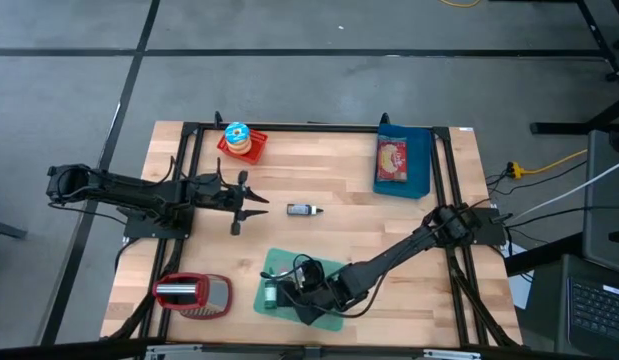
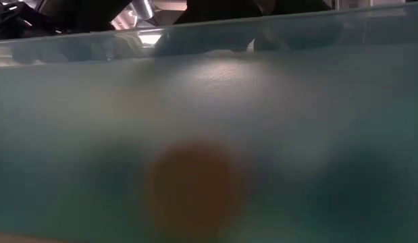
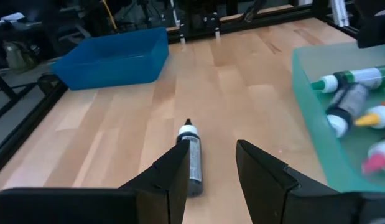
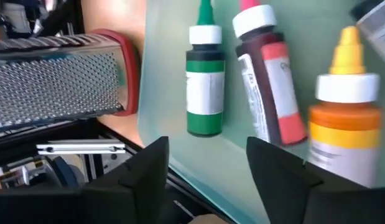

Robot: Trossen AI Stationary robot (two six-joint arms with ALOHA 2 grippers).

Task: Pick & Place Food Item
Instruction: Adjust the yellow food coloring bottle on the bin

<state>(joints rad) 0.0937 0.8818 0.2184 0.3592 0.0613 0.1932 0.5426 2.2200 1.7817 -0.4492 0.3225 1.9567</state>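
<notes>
A pale green tray (image 1: 334, 318) near the table's front edge holds several small food-colouring bottles lying on their sides. Among them are a green one (image 4: 204, 81), a red one (image 4: 270, 87) and an orange one with a yellow tip (image 4: 343, 124). My right gripper (image 4: 208, 168) hangs open over the tray's left part (image 1: 279, 292), slanting down. The green bottle lies just ahead of the gap between its fingers, untouched. A small black bottle with a white cap (image 3: 192, 155) lies on the wood at mid-table (image 1: 304, 209). My left gripper (image 3: 214, 168) stands open just left of it (image 1: 259, 205).
A red-framed grater (image 1: 194, 293) lies left of the green tray. A blue bin (image 1: 402, 163) holding a food packet stands at the far right. A red plate with a stacked toy (image 1: 239, 143) is at the far left. The low view is filled by a blurred blue wall (image 2: 209, 121).
</notes>
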